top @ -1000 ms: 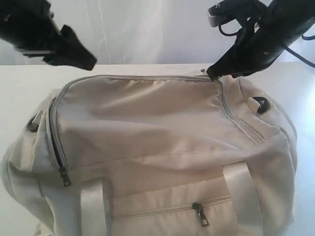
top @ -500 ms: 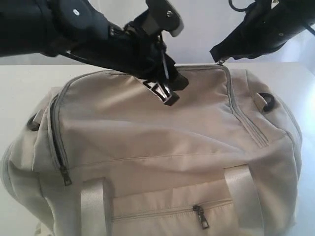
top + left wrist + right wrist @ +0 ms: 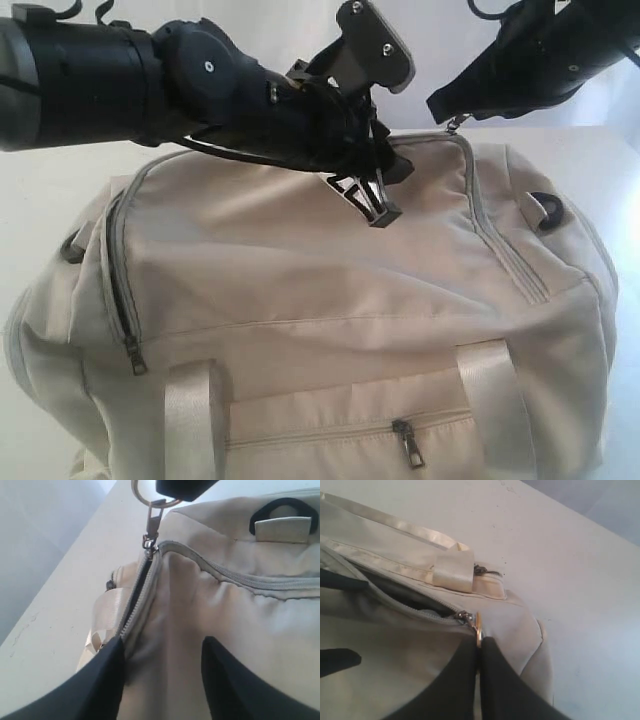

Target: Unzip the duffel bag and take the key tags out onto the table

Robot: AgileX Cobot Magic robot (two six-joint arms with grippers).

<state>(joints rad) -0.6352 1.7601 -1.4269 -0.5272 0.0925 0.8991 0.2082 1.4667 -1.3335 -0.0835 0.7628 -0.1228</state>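
At the far right corner of the duffel bag (image 3: 330, 300), which is lying on the white surface (image 3: 60, 170), the right gripper (image 3: 480, 650) is clamping the zipper pull (image 3: 478, 627). The left gripper (image 3: 162, 680), jaws apart, is hovering nearer the opened slit along the far edge. No key tags are showing.

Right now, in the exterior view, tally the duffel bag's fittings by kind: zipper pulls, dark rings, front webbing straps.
Zipper pulls: 3
Dark rings: 2
Front webbing straps: 2
Total: 7
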